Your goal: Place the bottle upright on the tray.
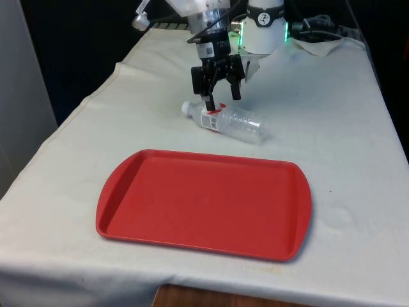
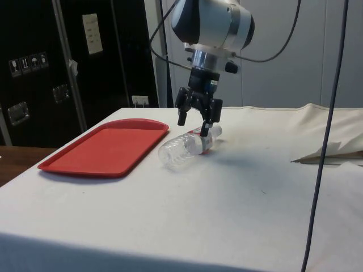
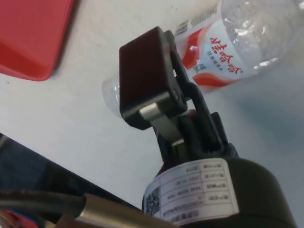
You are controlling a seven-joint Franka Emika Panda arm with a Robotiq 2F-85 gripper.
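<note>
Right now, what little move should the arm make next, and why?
Probably lower a little: the open end effector hangs just above the bottle, which lies on its side on the cloth beside the red tray, one finger near its label, not yet gripping.

Front view: table seen lengthwise. Side view: table seen from its flank. Wrist view: close above cloth. Tray (image 1: 204,201) and bottle (image 1: 227,120) shared.

In the wrist view, a finger (image 3: 145,78) covers the bottle's (image 3: 228,42) neck, and the picture's edge cuts off its body and most of the tray (image 3: 28,38).
</note>
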